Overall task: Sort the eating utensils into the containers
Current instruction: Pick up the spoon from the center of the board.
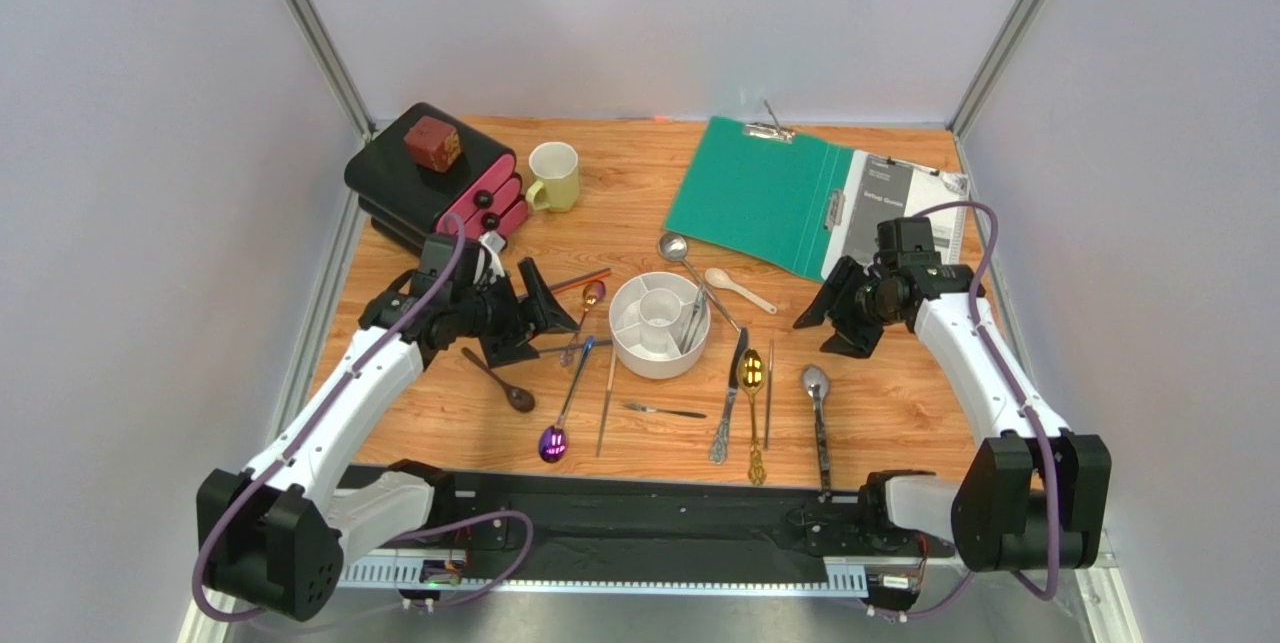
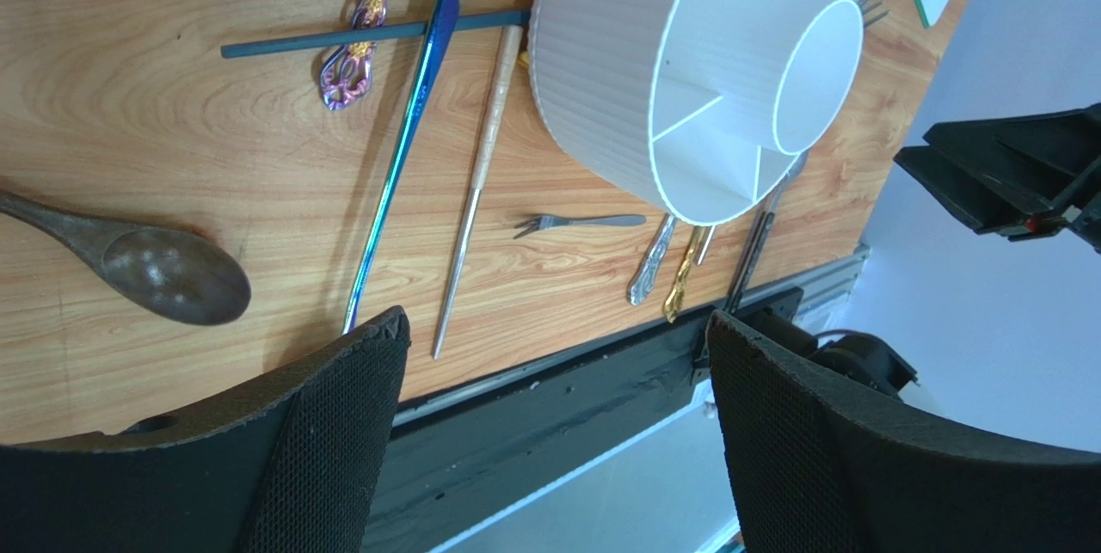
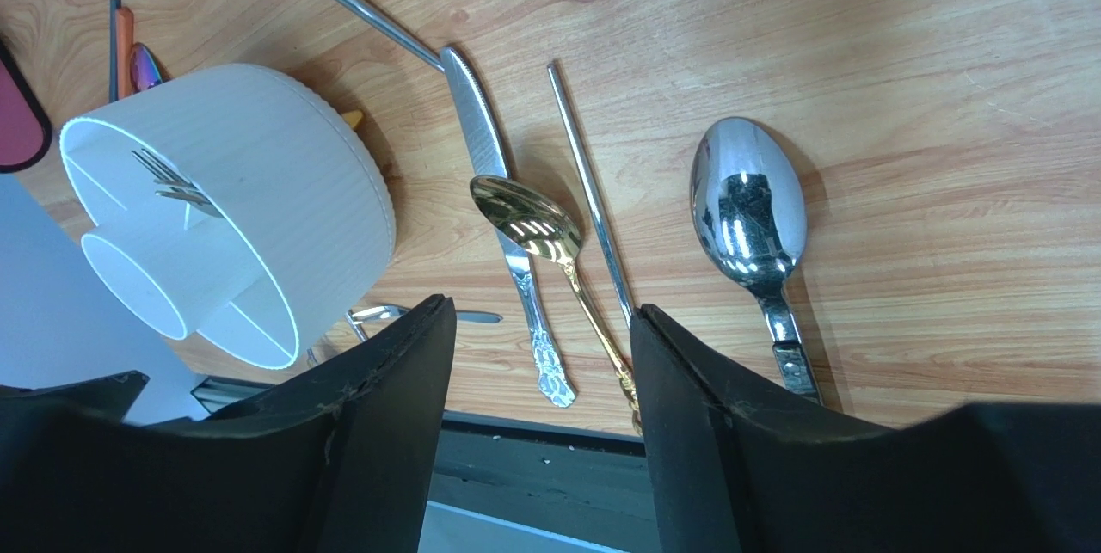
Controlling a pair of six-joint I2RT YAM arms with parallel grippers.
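On the tabletop (image 1: 902, 418): round white holder (image 1: 660, 324), silver pieces (image 1: 694, 321) standing in its right compartment. Just left of it, left gripper (image 1: 544, 331), jaws apart; to its right, right gripper (image 1: 827, 331), jaws apart. Right-front lie knife (image 1: 732, 391), gold spoon (image 1: 751, 373), silver spoon (image 1: 816, 385); left-front, purple spoon (image 1: 553, 442), dark brown spoon (image 1: 508, 385).

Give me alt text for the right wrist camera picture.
The open right gripper hangs over a gold spoon, silver knife, metal chopstick and large silver spoon on the wooden table. Left stands a white partitioned holder containing a fork.
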